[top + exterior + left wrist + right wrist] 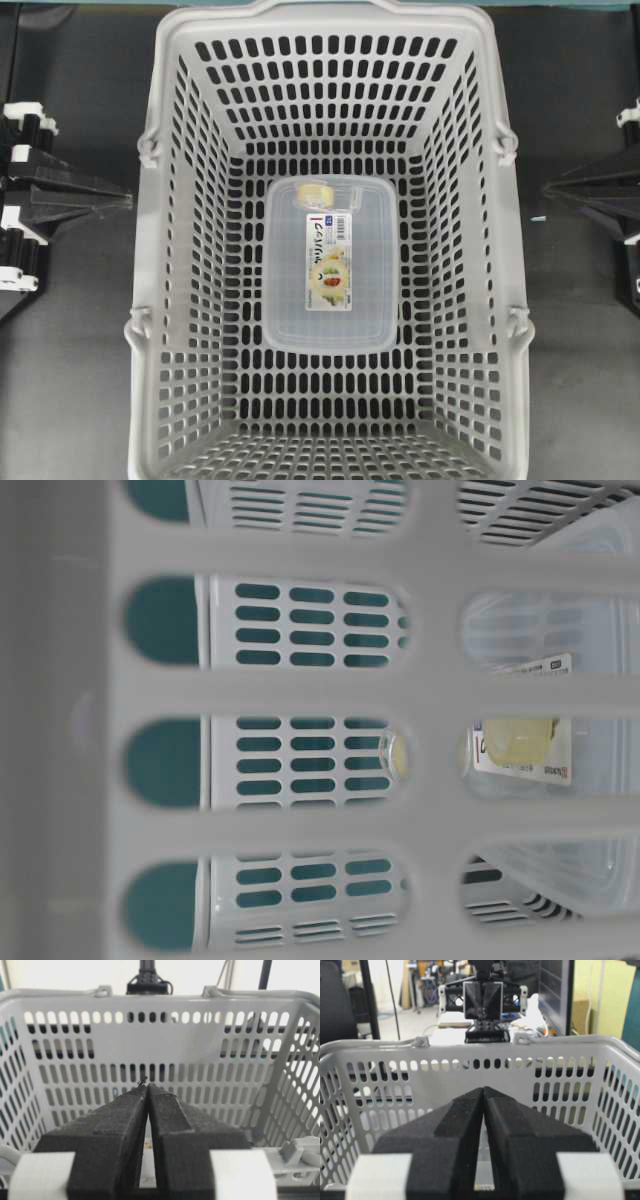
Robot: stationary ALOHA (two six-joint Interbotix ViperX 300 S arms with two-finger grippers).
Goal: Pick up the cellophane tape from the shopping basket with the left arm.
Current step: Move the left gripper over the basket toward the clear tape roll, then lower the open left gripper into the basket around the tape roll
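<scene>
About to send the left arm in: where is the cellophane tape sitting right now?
In the overhead view the cellophane tape lies inside the shopping basket, near the middle of its floor, at the far end of the clear plastic box.

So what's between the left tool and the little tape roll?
The basket's slotted side wall, seen from overhead. The left tool waits outside it, and the tape lies inside on the clear box.

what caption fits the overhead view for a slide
Cellophane tape sits on a clear box inside the grey shopping basket; both shut grippers wait outside, left gripper, right gripper.
</scene>
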